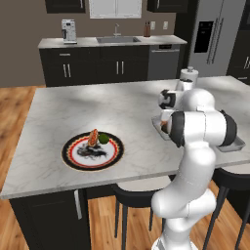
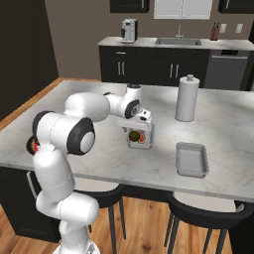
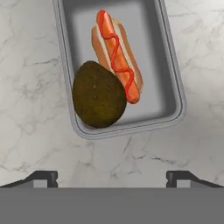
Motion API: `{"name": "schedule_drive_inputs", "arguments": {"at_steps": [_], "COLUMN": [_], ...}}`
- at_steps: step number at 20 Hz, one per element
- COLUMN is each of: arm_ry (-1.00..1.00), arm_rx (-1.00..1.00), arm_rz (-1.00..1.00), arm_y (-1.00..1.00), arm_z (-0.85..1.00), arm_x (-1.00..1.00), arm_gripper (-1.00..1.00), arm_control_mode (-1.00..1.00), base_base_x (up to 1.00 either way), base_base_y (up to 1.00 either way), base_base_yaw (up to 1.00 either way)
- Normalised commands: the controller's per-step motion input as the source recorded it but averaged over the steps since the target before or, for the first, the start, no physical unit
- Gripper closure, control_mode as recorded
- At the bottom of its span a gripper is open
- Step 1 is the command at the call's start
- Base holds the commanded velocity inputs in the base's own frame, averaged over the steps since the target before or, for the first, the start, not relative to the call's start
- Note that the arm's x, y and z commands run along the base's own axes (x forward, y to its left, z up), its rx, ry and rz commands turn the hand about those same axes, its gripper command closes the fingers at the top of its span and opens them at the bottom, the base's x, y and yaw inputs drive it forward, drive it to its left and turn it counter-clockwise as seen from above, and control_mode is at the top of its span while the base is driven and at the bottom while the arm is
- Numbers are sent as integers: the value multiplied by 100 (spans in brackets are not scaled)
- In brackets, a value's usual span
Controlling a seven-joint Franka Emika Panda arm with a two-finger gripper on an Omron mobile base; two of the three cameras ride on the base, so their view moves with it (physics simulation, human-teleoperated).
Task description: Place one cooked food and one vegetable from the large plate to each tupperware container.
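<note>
Hand hangs over the farther grey tray, fingers spread wide with nothing between them; in the hand view the two dark fingertips sit at the bottom corners, well apart, above bare marble.

That tray holds a hot dog with a red wavy line of sauce, lying lengthwise, and a dark avocado at about 7 o'clock of it, touching its lower end. The avocado rests against the tray's near rim.

Second grey tray lies on the worktop at roughly 4 o'clock from the first in the right base view, apart from it; nothing is seen inside it. White paper-towel roll stands upright at about 12 o'clock of this second tray.

Large plate sits on the worktop well to the left of the trays in the left base view, at about 9 o'clock from the arm's elbow. On its far side lie an orange-red piece of food and a green round item, just beside each other; what each is cannot be told at this size.
</note>
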Motion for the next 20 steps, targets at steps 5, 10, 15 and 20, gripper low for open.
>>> {"name": "schedule_drive_inputs", "arguments": {"at_steps": [5,10,15,20], "arm_ry": [0,-2,-1,0], "arm_rx": [11,3,0,0], "arm_rz": [0,0,0,0], "arm_y": [63,95,100,100], "arm_z": [30,20,14,5], "arm_x": [-78,-67,-46,-14], "arm_gripper": [-100,-100,-100,-100], "arm_control_mode": [-100,-100,-100,-100], "base_base_x": [0,0,0,0], "base_base_y": [0,0,0,0], "base_base_yaw": [0,0,0,0]}}
